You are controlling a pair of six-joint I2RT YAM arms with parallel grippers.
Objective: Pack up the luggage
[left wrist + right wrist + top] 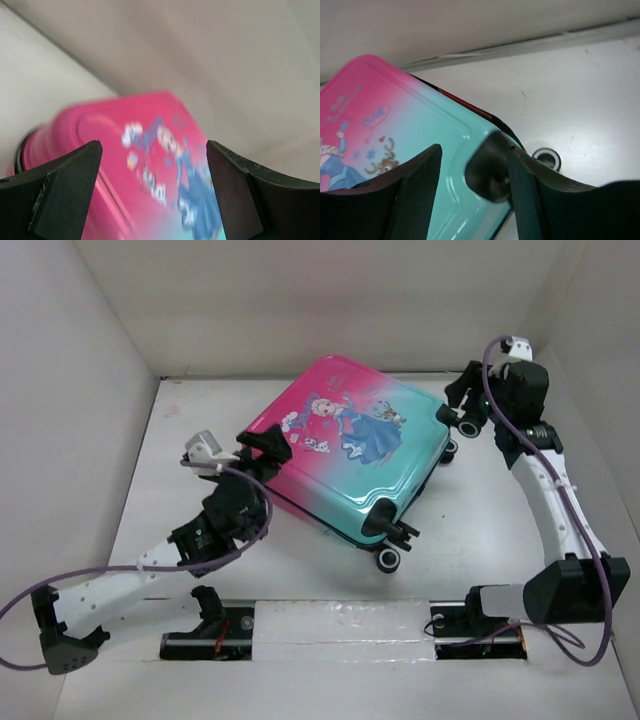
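Both pairs of jaws stand spread, grasping nothing: the left gripper (152, 167) faces the pink end of the luggage (350, 455), the right gripper (472, 172) straddles its teal wheel corner, and the closed case lies print-up on the table (480, 530).

Luggage (350, 455) shell: hard plastic, smooth and glossy, with bright highlights. Fingers (60, 195) either side of it: matt black plastic. Table (590, 90) beyond right fingers: matt white, faintly scuffed.
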